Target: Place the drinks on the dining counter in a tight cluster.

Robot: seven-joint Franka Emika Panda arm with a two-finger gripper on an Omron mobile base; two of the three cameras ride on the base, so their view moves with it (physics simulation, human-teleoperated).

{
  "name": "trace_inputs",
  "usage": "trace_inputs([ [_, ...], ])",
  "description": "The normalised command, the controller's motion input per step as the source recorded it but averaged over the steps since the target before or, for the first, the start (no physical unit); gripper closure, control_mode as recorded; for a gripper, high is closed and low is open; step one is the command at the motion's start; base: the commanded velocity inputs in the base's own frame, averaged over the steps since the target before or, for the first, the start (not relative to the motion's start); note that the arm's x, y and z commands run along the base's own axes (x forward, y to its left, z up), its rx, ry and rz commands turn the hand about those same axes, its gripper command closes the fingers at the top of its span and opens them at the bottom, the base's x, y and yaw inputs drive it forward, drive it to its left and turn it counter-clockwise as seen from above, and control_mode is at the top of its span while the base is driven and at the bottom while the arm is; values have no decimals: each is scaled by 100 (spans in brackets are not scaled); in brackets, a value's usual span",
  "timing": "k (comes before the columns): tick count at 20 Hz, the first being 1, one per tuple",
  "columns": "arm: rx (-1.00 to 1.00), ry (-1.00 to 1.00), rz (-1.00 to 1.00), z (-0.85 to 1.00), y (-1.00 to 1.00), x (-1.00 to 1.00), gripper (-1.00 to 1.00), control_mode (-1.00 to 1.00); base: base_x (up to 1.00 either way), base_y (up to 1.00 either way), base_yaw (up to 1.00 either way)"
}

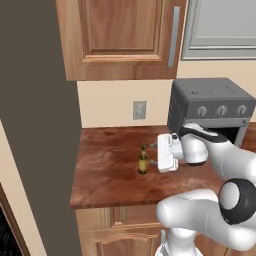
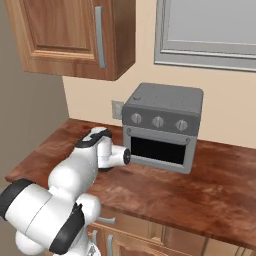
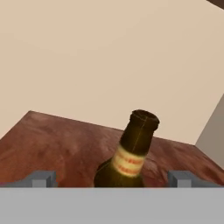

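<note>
Left base view
Bottle: I see the amber-brown bottle (image 1: 143, 160) upright on the table (image 1: 107, 170), about the middle of the frame, clear of the front edge.
Jaws: the gripper (image 1: 152, 153) sits just right of the bottle, level with its neck and pointing left at it; I can't make out from here whether anything touches.
Arm: it comes up from the lower right and bends across in front of the toaster oven (image 1: 210, 112).
Backdrop: a wall outlet (image 1: 139, 109) sits above the bottle, a wood cabinet (image 1: 120, 35) takes the upper middle, and a dark wall panel (image 1: 42, 130) runs down the left side.

Right base view
Arm: it rises from the lower left and reaches left of centre over the table (image 2: 200, 190).
Oven: the toaster oven (image 2: 162, 127) stands in the middle of the frame, with a cabinet (image 2: 75, 35) at upper left.

Hand view
Bottle: the amber-brown bottle (image 3: 129, 155) fills the lower centre, leaning right in this tilted frame, open mouth at top, pale label band on the neck.
Jaws: spread wide, one fingertip (image 3: 41, 178) at lower left and the other at lower right, the bottle between them and touching neither.
</note>
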Motion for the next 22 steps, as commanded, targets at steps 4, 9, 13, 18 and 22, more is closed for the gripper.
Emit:
trace_inputs([
  [4, 0, 0, 0, -14, 0, 24, -100, -100, 0, 0, 0],
  [9, 0, 0, 0, -13, 4, 11, -100, -100, 0, 0, 0],
  [13, 0, 0, 0, -9, 7, 6, -100, -100, 0, 0, 0],
  [18, 0, 0, 0, -5, 11, 0, -100, -100, 0, 0, 0],
  [22, 0, 3, 0, -1, 10, 0, -100, -100, 0, 0, 0],
])
